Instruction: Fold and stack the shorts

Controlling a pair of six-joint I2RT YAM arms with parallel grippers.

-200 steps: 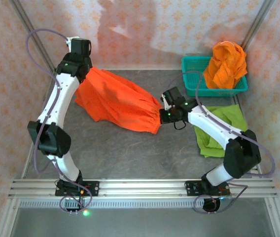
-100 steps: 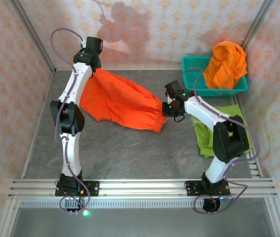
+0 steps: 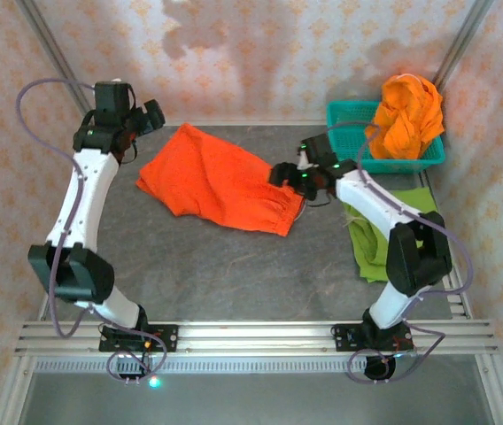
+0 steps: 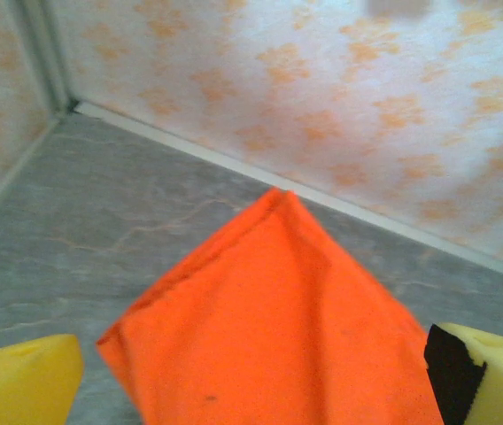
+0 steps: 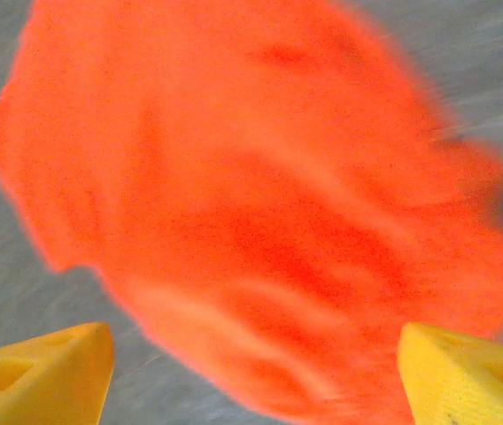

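Where the table (image 3: 198, 266) meets the back wall on the left, the left gripper (image 3: 152, 118) hangs with its jaws spread wide, just off the far left corner of the orange shorts (image 3: 220, 181) and apart from the cloth. From the left wrist, the two yellow fingertips (image 4: 21, 381) sit at the bottom corners of the view, nothing is pinched between them, and the pointed corner of the shorts (image 4: 278, 328) lies flat on the grey surface ahead.

These shorts lie spread across the middle of the table, running from the back left down toward the right, with the gathered waist at the right end.

At that waist end is the right gripper (image 3: 280, 173), its jaws also parted. Its wrist view is blurred, so whether the yellow fingertips (image 5: 39, 372) touch the cloth (image 5: 260, 204) is hard to say; they stand well apart over the orange fabric.

Further right, the lime green shorts (image 3: 371, 248) lie on the table, partly under the right arm. Behind them, the teal basket (image 3: 344, 119) sits in the back right corner with bunched orange shorts (image 3: 405, 115) piled in it.
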